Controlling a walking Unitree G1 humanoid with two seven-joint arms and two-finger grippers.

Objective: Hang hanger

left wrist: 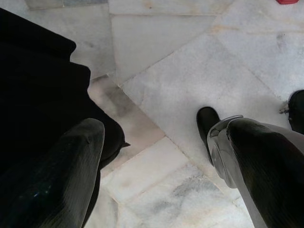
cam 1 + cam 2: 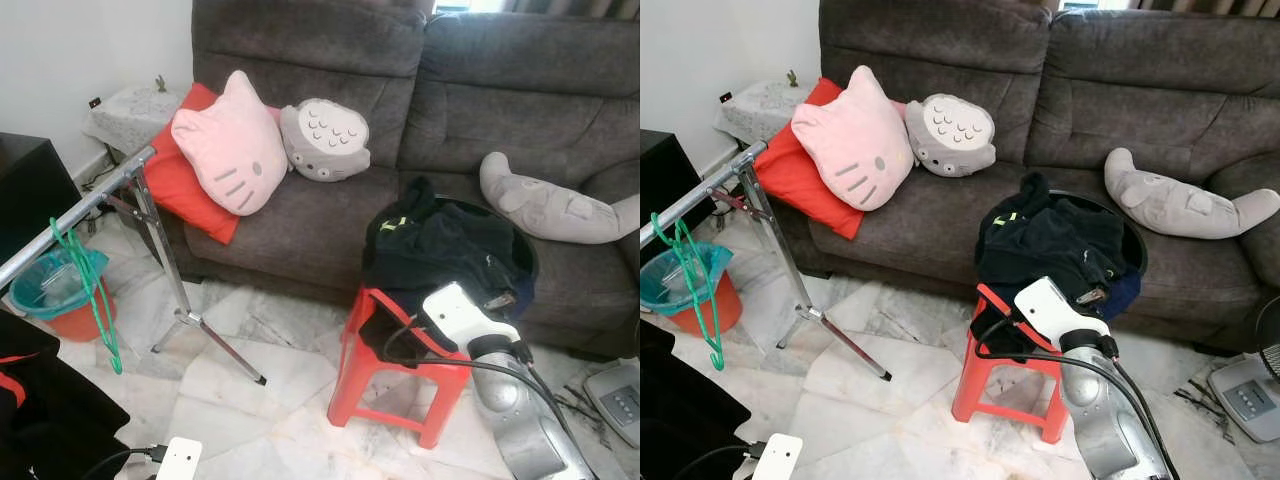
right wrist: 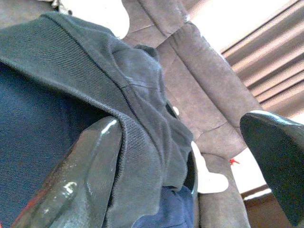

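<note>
The right end effector (image 3: pixel 180 166) is at the pile of dark clothes (image 2: pixel 445 250) on the red stool (image 2: pixel 400 375); its two black fingers (image 3: pixel 71 185) are spread wide, one pressed against a fold of dark knitted cloth, the other standing free in the air, and they close on nothing. The right arm (image 2: pixel 500 380) reaches to the stool from the lower right. The left end effector (image 1: pixel 156 171) hangs low, left of the stool, over the marble floor (image 1: pixel 190 71), with its fingers (image 1: pixel 61 180) also wide apart and empty; a black cloth (image 1: pixel 38 95) lies beside one finger. The green hanger (image 2: pixel 88 290) hangs by its hook on the metal rail (image 2: pixel 75 215) of the clothes rack, far to the left of the stool. Under the hanger stands a red bucket (image 2: pixel 75 315) with a teal liner. Behind the stool is the grey sofa (image 2: pixel 400 90). On the sofa, to the upper left of the stool, a pink cat cushion (image 2: pixel 230 145) leans on a red cushion (image 2: pixel 180 185), and a grey plush cushion (image 2: pixel 325 140) rests beside it. A long grey plush toy (image 2: pixel 550 205) lies on the seat to the right of the stool.
</note>
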